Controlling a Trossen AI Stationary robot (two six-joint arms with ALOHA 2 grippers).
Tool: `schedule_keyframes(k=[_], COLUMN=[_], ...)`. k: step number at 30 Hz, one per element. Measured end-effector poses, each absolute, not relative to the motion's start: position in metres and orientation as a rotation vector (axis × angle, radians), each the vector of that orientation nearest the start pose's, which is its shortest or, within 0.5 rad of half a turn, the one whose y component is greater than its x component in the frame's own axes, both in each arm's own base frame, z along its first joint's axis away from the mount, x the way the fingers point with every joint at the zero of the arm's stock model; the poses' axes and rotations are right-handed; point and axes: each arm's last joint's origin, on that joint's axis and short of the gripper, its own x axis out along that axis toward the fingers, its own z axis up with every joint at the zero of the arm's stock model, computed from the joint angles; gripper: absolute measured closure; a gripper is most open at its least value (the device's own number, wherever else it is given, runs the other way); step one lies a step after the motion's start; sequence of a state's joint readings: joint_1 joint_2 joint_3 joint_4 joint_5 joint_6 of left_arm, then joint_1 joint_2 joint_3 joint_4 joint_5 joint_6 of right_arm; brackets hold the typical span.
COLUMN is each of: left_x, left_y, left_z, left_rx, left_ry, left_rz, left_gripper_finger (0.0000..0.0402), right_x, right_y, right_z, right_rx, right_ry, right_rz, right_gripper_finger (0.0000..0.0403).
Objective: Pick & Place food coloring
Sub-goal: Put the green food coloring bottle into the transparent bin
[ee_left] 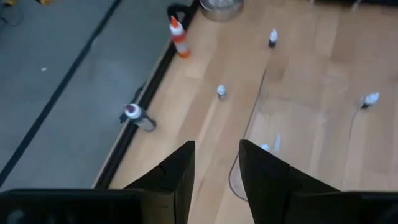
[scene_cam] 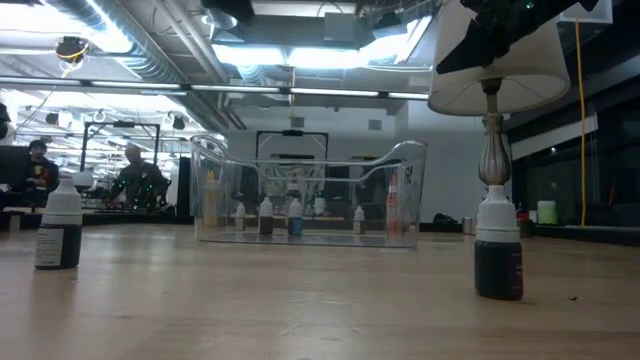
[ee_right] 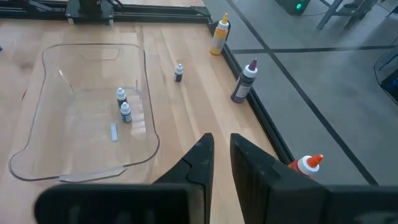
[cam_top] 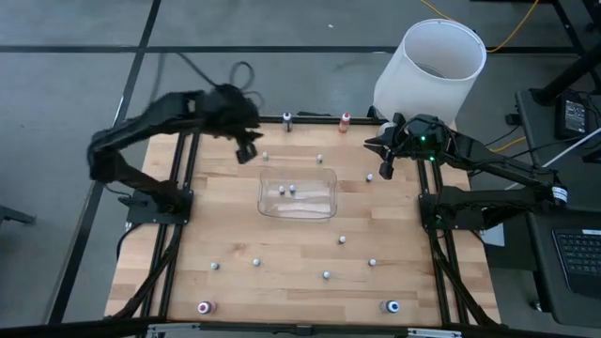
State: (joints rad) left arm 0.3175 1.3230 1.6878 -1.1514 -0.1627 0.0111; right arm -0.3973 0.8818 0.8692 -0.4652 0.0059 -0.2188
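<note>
Bottles [ee_right: 122,104] of food coloring, pale-capped, stand upright inside clear bin [ee_right: 37,162].

My two arms are matte black and built of jointed, boxy links, with black cables trailing off the far left. The right arm [cam_top: 488,169] shows a small green light near its wrist and a white band farther back. Each gripper ends in two flat, dark, tapering fingers [ee_left: 180,177].

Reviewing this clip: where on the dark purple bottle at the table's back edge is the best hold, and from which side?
Grip the dark purple bottle around its round body, just below the pale cap, coming down from above. It stands upright at the table edge with free space either side; the tapered top would likely slip. The open left gripper is nearer.
</note>
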Motion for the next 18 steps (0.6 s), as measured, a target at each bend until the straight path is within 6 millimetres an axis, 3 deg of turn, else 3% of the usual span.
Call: schedule_keyframes(k=[8, 18], left_x=[0.184, 0.194], left_y=[0.076, 0.101], left_z=[0.448, 0.436], left_rx=[-0.064, -0.061], left_ry=[0.757, 0.842], left_rz=[0.536, 0.596], left_gripper_finger=[0.0281, 0.0281], right_x=[0.169, 0.169], right_y=[-0.071, -0.071], right_z=[0.320, 0.320], right_rx=[-0.118, -0.118], right_ry=[0.512, 0.512], right_rz=[-0.342, -0.342], right_gripper_finger=[0.0345, 0.0345])
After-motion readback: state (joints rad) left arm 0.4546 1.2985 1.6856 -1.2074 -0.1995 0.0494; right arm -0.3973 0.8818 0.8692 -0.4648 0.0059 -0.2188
